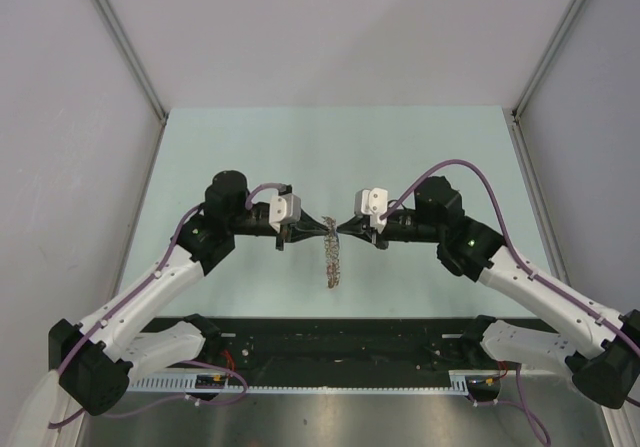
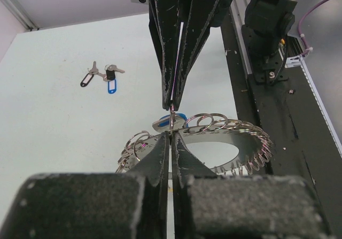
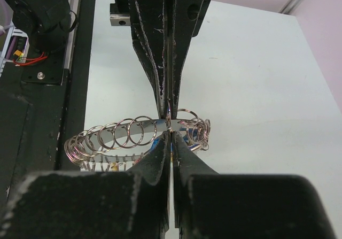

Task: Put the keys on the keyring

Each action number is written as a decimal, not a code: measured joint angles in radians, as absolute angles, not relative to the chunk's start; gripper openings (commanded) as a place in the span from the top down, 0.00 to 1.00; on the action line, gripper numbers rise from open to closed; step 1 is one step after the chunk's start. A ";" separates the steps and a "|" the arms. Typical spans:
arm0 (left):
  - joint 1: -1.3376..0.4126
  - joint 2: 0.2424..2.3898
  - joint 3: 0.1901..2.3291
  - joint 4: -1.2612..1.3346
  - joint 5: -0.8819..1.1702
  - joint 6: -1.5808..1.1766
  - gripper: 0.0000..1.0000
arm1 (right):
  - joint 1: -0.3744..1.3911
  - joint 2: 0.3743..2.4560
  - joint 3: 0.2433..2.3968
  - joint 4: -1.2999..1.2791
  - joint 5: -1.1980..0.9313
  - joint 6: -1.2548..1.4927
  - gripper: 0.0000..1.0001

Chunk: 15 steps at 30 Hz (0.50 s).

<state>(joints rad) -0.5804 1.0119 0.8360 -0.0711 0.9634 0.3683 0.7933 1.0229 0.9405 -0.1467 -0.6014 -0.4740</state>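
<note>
I am holding the keyring (image 1: pixel 331 259) between left claw (image 1: pixel 325 229) and right claw (image 1: pixel 342 228), both clenched on it, over mid-worktop (image 1: pixel 200 167), nearer the near edge. Two keys (image 2: pixel 110 78) are lying loose, awaiting threading.

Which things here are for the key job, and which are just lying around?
For the job: keyring, loose keys, left hand, right hand, both hands pinching the keyring.
Just lying about: black rail, white cable tray.

The keyring (image 2: pixel 243 138) is bright polished metal, glinting. The keys (image 2: pixel 102 74) are dull silver metal with glossy plastic tags. The fingers (image 2: pixel 157 161) are matt black, scuffed with pale scratches. The table (image 2: pixel 53 132) is smooth, matt.
</note>
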 measured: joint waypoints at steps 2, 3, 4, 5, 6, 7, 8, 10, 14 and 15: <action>-0.580 1.012 0.838 -0.084 0.961 0.372 1.00 | 0.802 1.028 0.941 -0.149 -0.591 -0.480 1.00; -0.580 1.012 0.839 -0.091 0.960 0.374 1.00 | 0.806 1.031 0.941 -0.149 -0.587 -0.484 1.00; -0.580 1.012 0.839 -0.097 0.957 0.376 1.00 | 0.809 1.033 0.941 -0.151 -0.583 -0.488 1.00; -0.581 1.012 0.840 -0.103 0.955 0.377 1.00 | 0.811 1.035 0.941 -0.152 -0.580 -0.491 1.00; -0.581 1.012 0.841 -0.109 0.954 0.378 1.00 | 0.812 1.037 0.941 -0.152 -0.578 -0.492 1.00; -0.581 1.012 0.842 -0.115 0.953 0.379 1.00 | 0.814 1.038 0.941 -0.152 -0.575 -0.493 1.00; -0.582 1.012 0.842 -0.119 0.952 0.383 1.00 | 0.816 1.039 0.941 -0.152 -0.573 -0.495 1.00; -0.582 1.012 0.844 -0.125 0.950 0.385 1.00 | 0.818 1.040 0.941 -0.153 -0.569 -0.499 1.00; -0.583 1.014 0.850 -0.138 0.947 0.395 1.00 | 0.823 1.040 0.941 -0.154 -0.561 -0.506 1.00; -0.583 1.015 0.853 -0.142 0.946 0.397 1.00 | 0.824 1.040 0.941 -0.154 -0.558 -0.508 1.00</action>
